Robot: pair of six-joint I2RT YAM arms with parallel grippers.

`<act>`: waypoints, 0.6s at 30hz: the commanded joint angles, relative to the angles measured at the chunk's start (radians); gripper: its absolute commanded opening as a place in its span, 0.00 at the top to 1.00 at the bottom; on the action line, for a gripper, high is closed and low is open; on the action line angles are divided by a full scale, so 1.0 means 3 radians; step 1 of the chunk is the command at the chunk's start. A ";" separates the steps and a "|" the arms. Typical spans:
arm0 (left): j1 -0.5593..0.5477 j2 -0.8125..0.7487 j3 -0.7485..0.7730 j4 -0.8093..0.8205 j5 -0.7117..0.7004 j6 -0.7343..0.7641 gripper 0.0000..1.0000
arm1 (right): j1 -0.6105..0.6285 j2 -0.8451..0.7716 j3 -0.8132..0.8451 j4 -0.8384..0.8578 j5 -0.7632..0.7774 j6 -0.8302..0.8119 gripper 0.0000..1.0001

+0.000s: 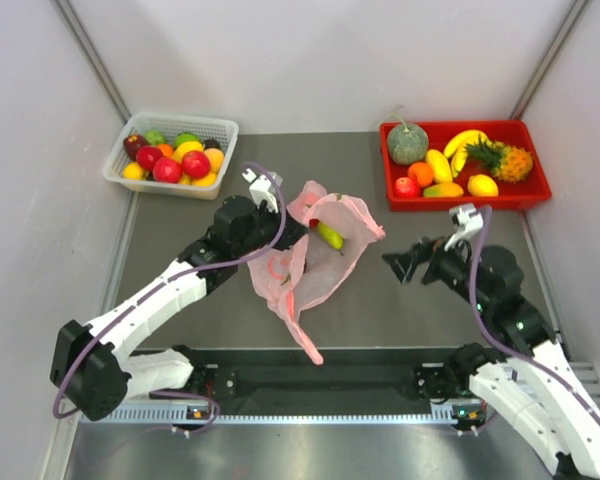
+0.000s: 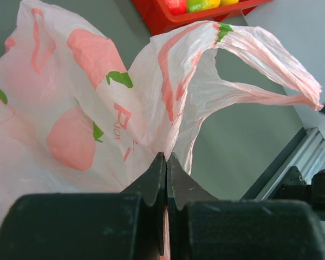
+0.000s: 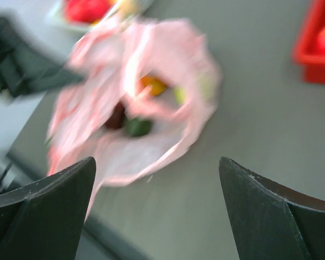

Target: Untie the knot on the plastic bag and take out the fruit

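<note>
left gripper (image 2: 166,158) pressed together on a fold of the plastic bag (image 1: 310,272), right gripper (image 1: 396,265) spread wide, apart to the bag's right, bag open mid-table, the fruit (image 1: 330,237) inside, white basket (image 1: 227,131) far left, red tray (image 1: 536,191) far right

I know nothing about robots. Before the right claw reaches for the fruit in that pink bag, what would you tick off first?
1. Left gripper holding the plastic bag: ok, its jaws are pinched shut on the film.
2. Bag untied and open: ok, a handle loop hangs free and the mouth gapes.
3. Right gripper ready: ok, its jaws stand wide apart and hold nothing.
4. Right gripper aimed at the opening: ok, its wrist view looks straight into the mouth.
5. Fruit in sight: ok, some show inside the mouth.
6. Which fruit is easiest to grasp: cannot tell, the right wrist view is blurred.
</note>
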 commanded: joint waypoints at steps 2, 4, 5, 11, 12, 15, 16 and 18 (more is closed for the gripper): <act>0.0009 -0.0122 0.0129 -0.0168 -0.0103 0.0107 1.00 | 0.0356 -0.0518 -0.0317 -0.0008 -0.0460 0.0065 0.08; 0.0009 -0.0127 0.0134 -0.0179 -0.0057 0.0102 1.00 | 0.0468 -0.0560 -0.0388 0.0063 -0.0481 -0.0037 0.11; 0.0009 -0.0127 0.0134 -0.0194 -0.0047 0.0087 1.00 | 0.0494 -0.0514 -0.0414 0.0079 -0.0496 -0.0083 0.12; 0.0014 -0.0178 0.0205 -0.0270 -0.0072 0.0066 1.00 | 0.1065 0.0328 -0.0384 0.0416 -0.0140 -0.0313 0.28; 0.0009 -0.0173 0.0226 -0.0301 -0.0072 0.0071 1.00 | 0.1163 0.0451 -0.0363 0.0472 -0.0078 -0.0343 0.29; 0.0009 -0.0183 0.0282 -0.0368 -0.0052 0.0086 1.00 | 0.1571 0.1003 -0.0169 0.0636 0.0422 -0.0420 0.28; 0.0009 -0.0188 0.0292 -0.0378 -0.0057 0.0087 1.00 | 0.1644 0.1131 -0.0073 0.0758 0.0560 -0.0446 0.27; 0.0009 -0.0193 0.0318 -0.0413 -0.0082 0.0102 1.00 | 0.1756 0.1535 0.0025 0.0917 0.0791 -0.0477 0.26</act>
